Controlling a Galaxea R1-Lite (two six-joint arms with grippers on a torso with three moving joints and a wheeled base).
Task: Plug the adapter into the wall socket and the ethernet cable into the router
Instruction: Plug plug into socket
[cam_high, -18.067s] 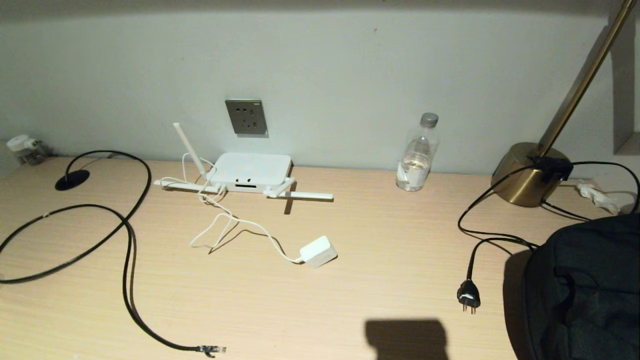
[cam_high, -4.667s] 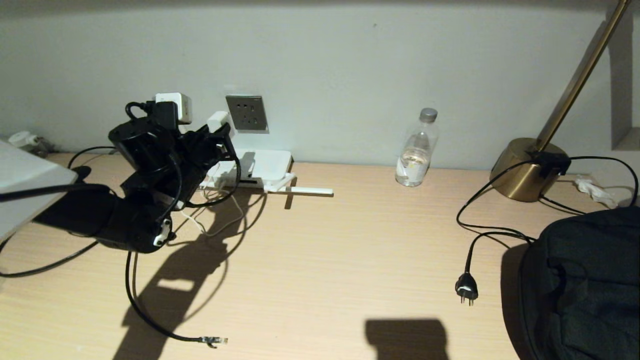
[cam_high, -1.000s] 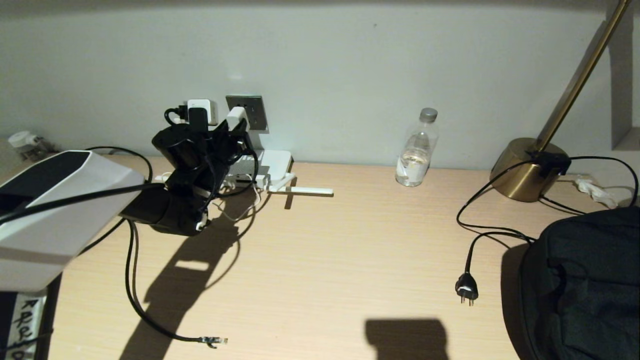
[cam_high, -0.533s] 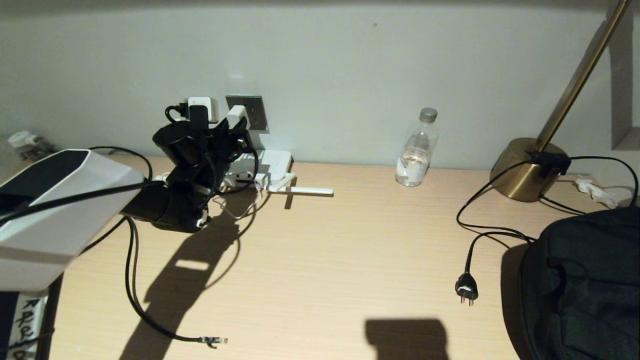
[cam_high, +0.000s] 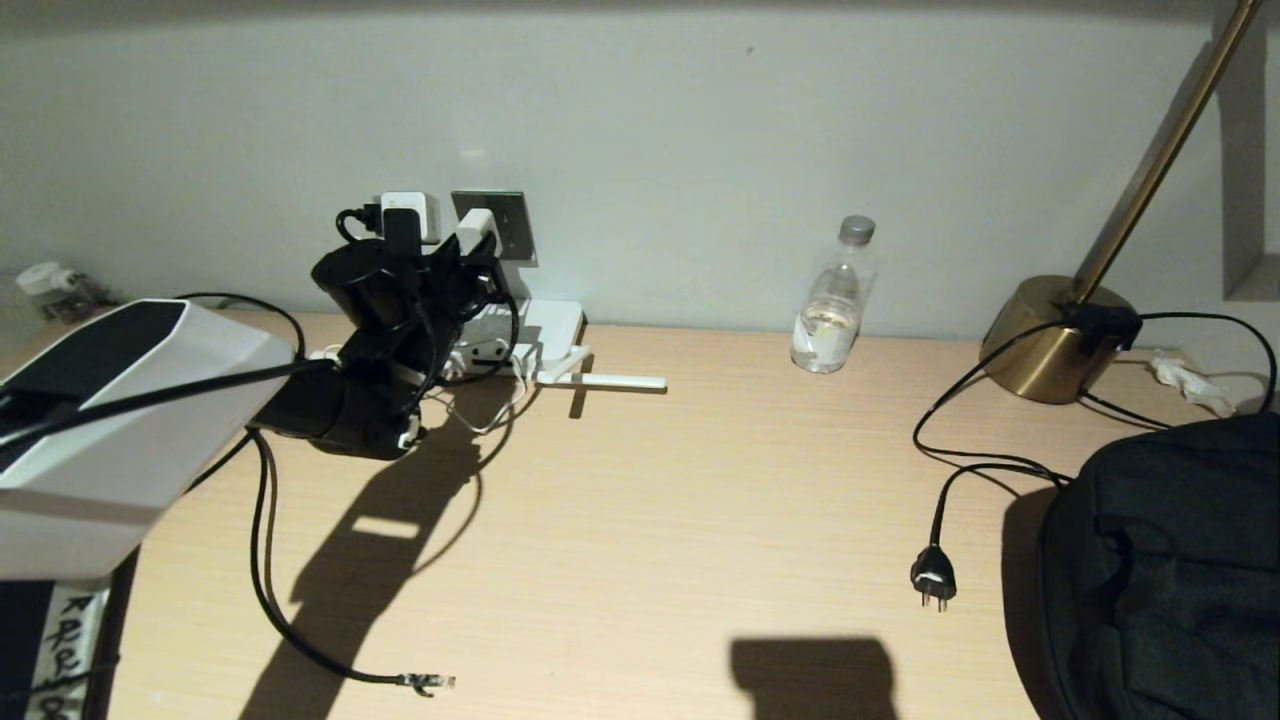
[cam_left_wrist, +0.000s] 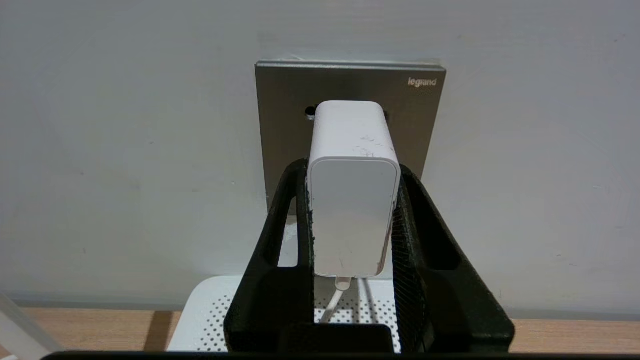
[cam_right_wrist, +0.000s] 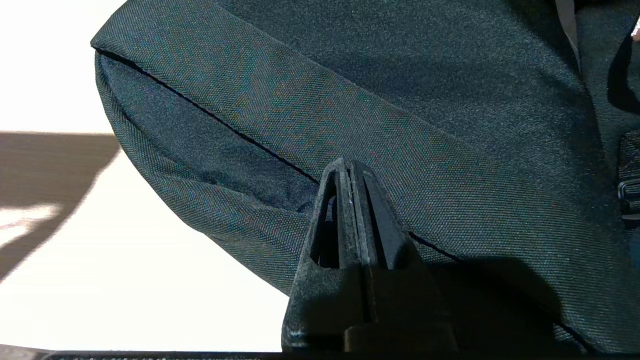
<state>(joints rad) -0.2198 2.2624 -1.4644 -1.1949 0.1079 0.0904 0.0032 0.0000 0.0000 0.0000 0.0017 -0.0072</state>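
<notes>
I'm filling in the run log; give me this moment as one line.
left gripper: shut on adapter, at wall socket | right gripper: shut, parked by bag | ethernet cable: on desk, unplugged

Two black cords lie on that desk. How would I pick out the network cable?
Start at the grey metal wall socket, then look down to the near left part of the pale wooden desk. The thin black ethernet cable loops there, ending in a small clear clip plug; the black lamp cord at right ends in two pins.

Right gripper (cam_right_wrist: 352, 172): black fingers pressed together, tips over a dark woven bag (cam_right_wrist: 400, 100); pale desk (cam_right_wrist: 100, 280) beside the bag.
</notes>
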